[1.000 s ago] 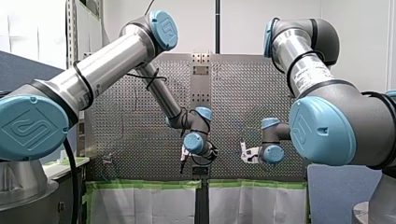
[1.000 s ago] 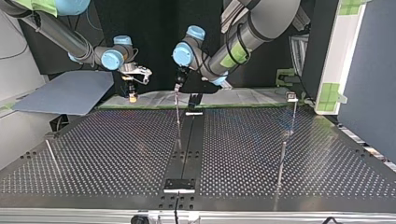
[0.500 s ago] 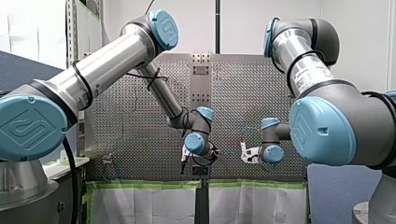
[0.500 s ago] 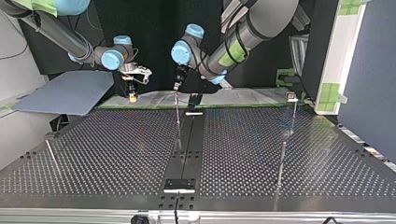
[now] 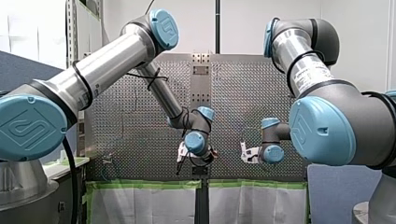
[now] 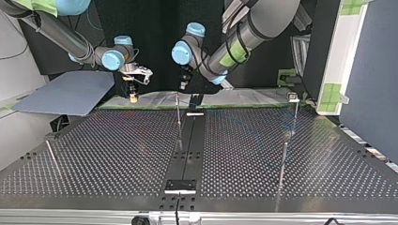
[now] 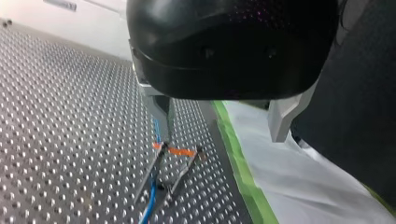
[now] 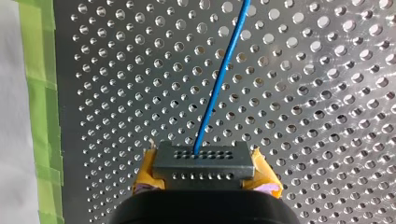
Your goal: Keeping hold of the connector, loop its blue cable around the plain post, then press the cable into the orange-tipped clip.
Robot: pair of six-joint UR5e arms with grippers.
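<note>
Clamped tight with my right gripper [image 8: 203, 173] on the grey connector [image 8: 201, 161], yellow pads [image 8: 265, 181] pressing at both its ends. Out of the connector's front face, the blue cable [image 8: 219, 84], running straight ahead over the perforated table [image 8: 308, 116], with green tape [image 8: 39, 93] along the table's edge off to one side. Spread wide on my left gripper [image 7: 222, 135], the metal fingers [image 7: 161, 112]. Just below one of those fingers, the orange-tipped clip [image 7: 176, 151]: two thin prongs standing on the table, a stretch of blue cable at their foot and another beside the orange tips; seated or not, cannot tell. In the top view, right gripper at upper left over the table's far edge, left gripper just left of top centre, well apart. In the front view, both low in the middle of the frame, side by side.
</note>
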